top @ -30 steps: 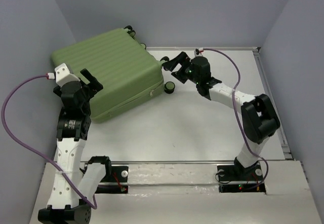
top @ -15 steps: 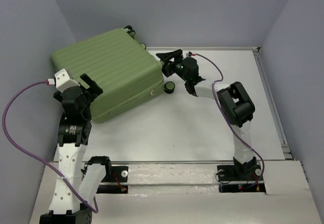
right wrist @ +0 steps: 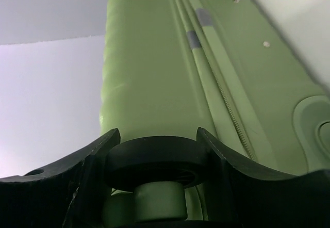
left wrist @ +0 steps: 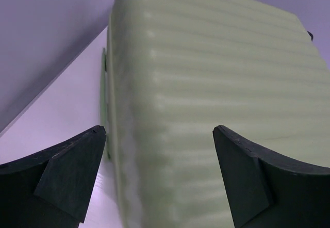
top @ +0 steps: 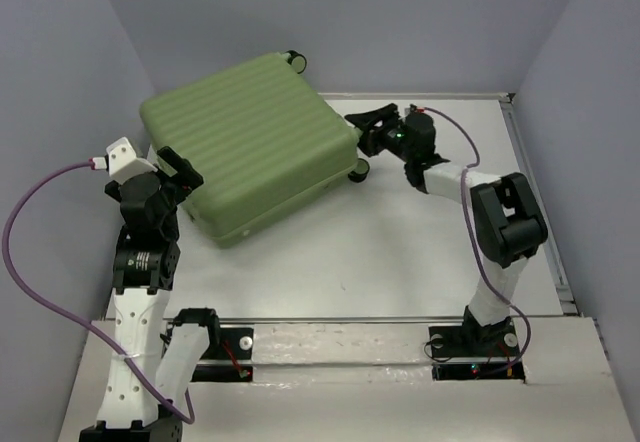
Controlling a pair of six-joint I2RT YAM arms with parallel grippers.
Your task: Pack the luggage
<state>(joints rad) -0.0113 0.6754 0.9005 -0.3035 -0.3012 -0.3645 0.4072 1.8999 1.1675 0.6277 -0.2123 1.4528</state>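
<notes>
Large light-green ribbed hard-shell suitcase [top: 250, 137] lies closed, shell up, on the far left of the white table [top: 400, 252], skewed to the table edges. Wheels point right and far.

Left gripper [top: 180, 165] sits at the suitcase's near left corner. Fingers spread wide, one either side of the ribbed edge, gripping nothing.

Right gripper [top: 360, 132] reaches in from the right to the wheel end. Its fingers clamp a black caster wheel [right wrist: 154, 163] that fills the gap between them.
</notes>
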